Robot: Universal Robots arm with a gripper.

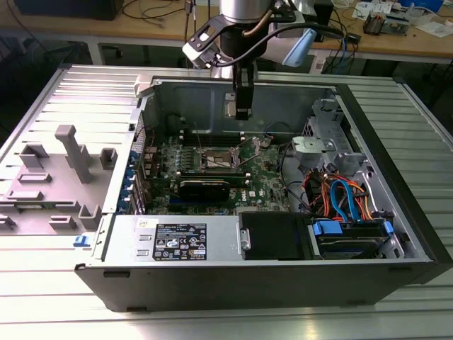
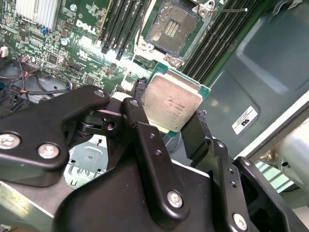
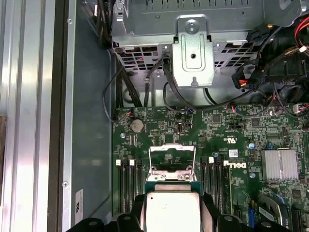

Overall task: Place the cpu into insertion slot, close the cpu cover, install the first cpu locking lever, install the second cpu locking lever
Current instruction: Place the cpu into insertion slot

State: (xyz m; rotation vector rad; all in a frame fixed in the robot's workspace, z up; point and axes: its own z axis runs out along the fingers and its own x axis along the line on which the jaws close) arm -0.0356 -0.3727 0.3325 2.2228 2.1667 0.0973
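The gripper (image 2: 171, 107) is clenched on the cpu (image 2: 170, 99), its two black fingers (image 2: 139, 113) pressing on opposite edges of the chip, so that the dull silver top faces the camera in the second wrist view. The insertion slot (image 2: 170, 26) lies open and bare on the green motherboard (image 2: 72, 38), its dark field of contacts uncovered. The cpu hangs clear of this slot, apart from it and raised above it, not seated. In the exterior view the gripper (image 1: 238, 108) holds the cpu (image 1: 231, 105) high over the slot (image 1: 218, 160), inside the open computer case (image 1: 368, 127). In the first wrist view the cpu cover (image 3: 172, 159) stands tilted up at the slot's edge, its cut-out centre showing the board behind, and the cpu (image 3: 173, 212) sits just beside it between the fingers. Long black memory slots (image 2: 123, 24) run along both sides of the insertion slot. A finned silver heat sink (image 3: 279, 164) sits beyond one bank of them, farther from the slot, and a bundle of orange and blue cables (image 1: 340, 195) lies well apart from the slot at the case's other end.
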